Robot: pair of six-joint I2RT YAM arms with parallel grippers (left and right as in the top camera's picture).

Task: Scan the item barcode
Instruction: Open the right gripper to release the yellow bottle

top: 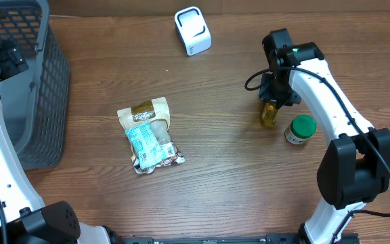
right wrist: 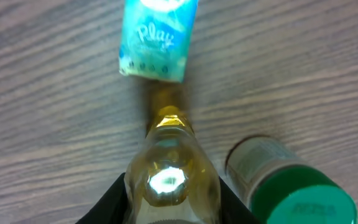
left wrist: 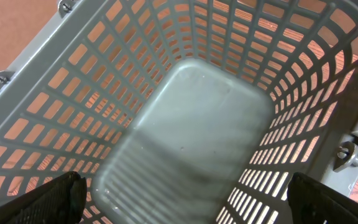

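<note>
Evidently stiff, smooth and probably slippery, the yellow bottle sits clamped round its top end by the right fingers; the left fingers gape above the basket.

"Play" in white on the teal packet

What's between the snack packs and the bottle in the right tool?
Nothing: in the overhead view only bare wooden table separates the snack packs from the yellow bottle in the right tool.
</note>
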